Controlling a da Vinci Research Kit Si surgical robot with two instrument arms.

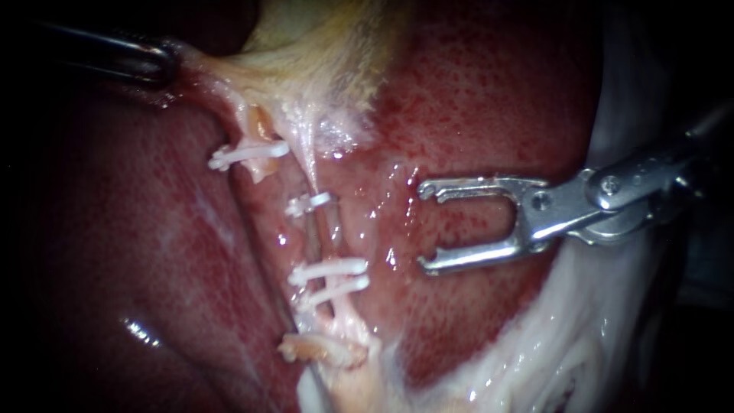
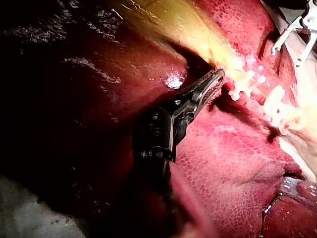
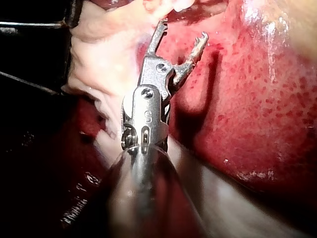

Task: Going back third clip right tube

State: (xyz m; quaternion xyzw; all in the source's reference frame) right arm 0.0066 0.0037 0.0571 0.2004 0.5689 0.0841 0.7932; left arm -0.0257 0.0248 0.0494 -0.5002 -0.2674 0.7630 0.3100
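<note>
My right instrument [image 1: 424, 226] comes in from the right, its jaws wide open and empty, over the liver and a short way right of the right tube [image 1: 319, 229]. That tube carries three white clips: one high [image 1: 310, 203] and two close together lower down [image 1: 329, 268]. The left tube bears one white clip [image 1: 248, 155]. At the upper left, my left instrument [image 1: 164, 61] is shut on pale yellowish gallbladder tissue [image 1: 321, 53] and holds it taut. In the right wrist view the open jaws [image 3: 182, 30] hold nothing. The left wrist view shows the shut jaws [image 2: 217, 75] at the yellow tissue.
Red speckled liver [image 1: 474, 99] surrounds the tubes. Pale white tissue [image 1: 550, 336] runs beneath and behind my right instrument. A frayed pale stump [image 1: 321, 350] lies below the lower clips. In the left wrist view my right instrument [image 2: 287, 55] stands beyond the clips.
</note>
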